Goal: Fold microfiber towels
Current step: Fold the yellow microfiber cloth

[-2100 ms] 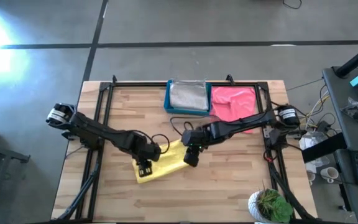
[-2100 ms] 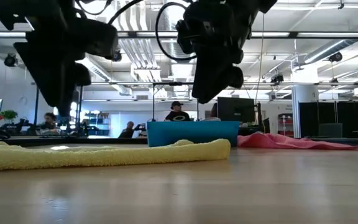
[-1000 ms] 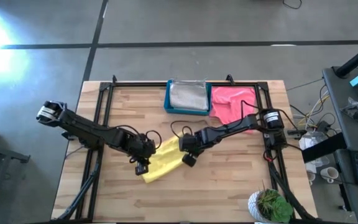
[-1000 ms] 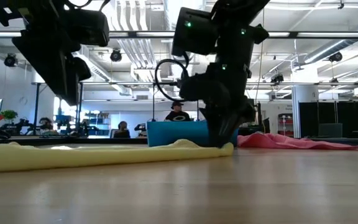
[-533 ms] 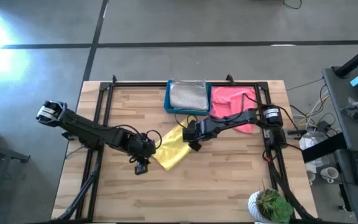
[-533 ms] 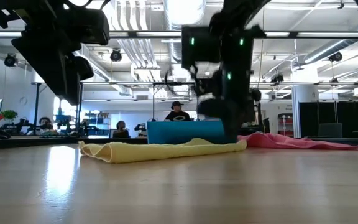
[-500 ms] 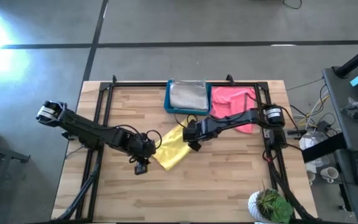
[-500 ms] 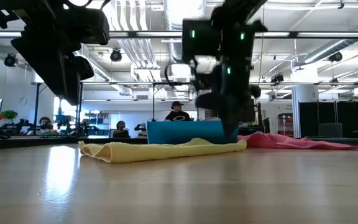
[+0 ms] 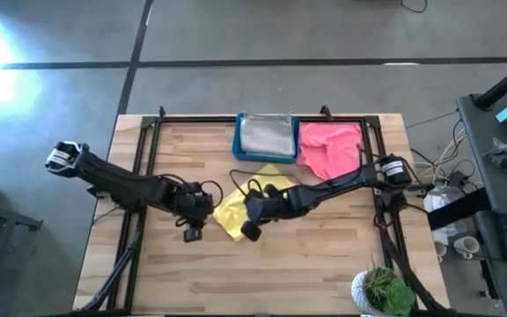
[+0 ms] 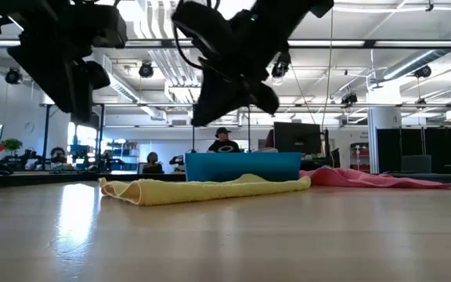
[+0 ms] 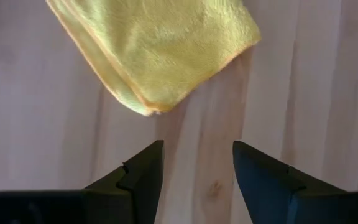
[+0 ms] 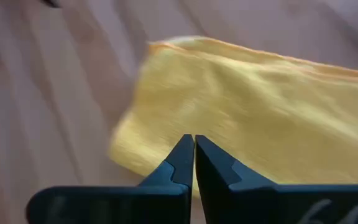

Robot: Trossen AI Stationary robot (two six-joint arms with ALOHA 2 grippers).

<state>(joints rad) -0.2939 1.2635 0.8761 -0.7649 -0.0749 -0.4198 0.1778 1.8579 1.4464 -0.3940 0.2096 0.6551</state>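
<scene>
the yellow towel [image 9: 236,211] lies folded on the tabletop [image 9: 324,255] near the middle, just toward six o'clock of the blue bin [image 9: 238,141], which holds a grey towel [image 9: 265,135]. the pink towel [image 9: 331,145] lies spread at about one o'clock, beside the bin and touching its side. no other towels can be seen.

the right pincer [image 9: 250,231] hangs over the six o'clock edge of the yellow towel, its fingers pressed together and holding nothing; in the right wrist view the closed tips [image 12: 193,155] point down at the cloth from above it. the left pincer [image 9: 191,231] waits at about eight o'clock of the towel, just off its edge, fingers [image 11: 143,171] spread apart and empty, with a towel corner ahead of them in its own wrist view.

the yellow towel looks folded at least once, its layered edges showing in the left wrist view, and it sits skewed to the tabletop's grain. judged from this, the step in hand is tidying or finishing that fold. to do it well, the closed right pincer would best press or smooth the top layer flat along the crease rather than drag it, since soft microfiber bunches easily. the left pincer should take the near corner through all layers at once, so the stack moves together. a shallow grip risks peeling only the top layer and undoing the fold.
</scene>
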